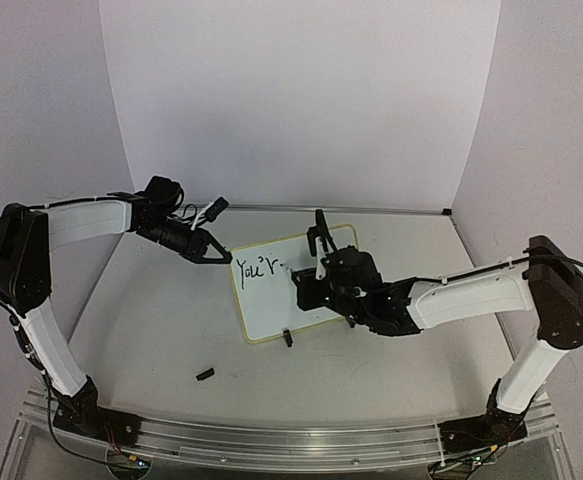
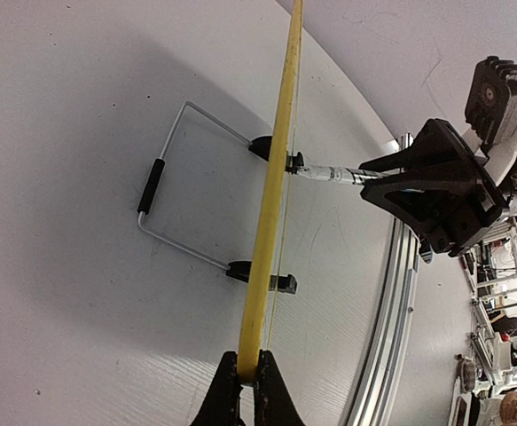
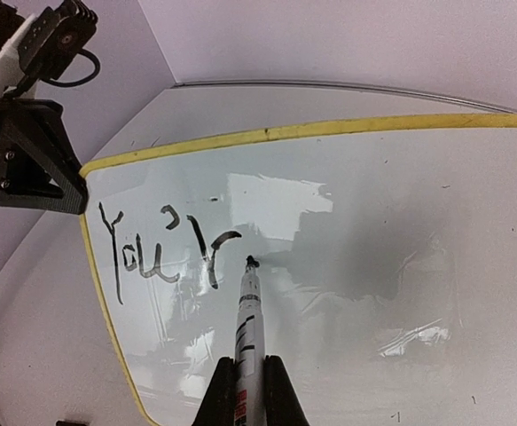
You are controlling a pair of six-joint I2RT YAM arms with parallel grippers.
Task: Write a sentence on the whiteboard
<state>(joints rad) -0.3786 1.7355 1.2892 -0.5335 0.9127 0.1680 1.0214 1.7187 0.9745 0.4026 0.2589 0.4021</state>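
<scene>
On the whiteboard [image 3: 373, 266] | right tool [image 3: 249, 390] pinching marker [image 3: 247, 315], tip beside "You'r" [image 3: 165, 253] | left tool [image 2: 247, 386] pinching rim [image 2: 271, 204]

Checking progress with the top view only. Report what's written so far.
Observer: In the right wrist view the writing reads "You'r" on the board, with nothing after it.
Operator: Report the marker tip.
Observer: The marker, held in the right gripper, has its tip at the board just right of the r.
Operator: Describe the left grip.
Observer: The left gripper pinches the board's yellow rim edge-on.
</scene>
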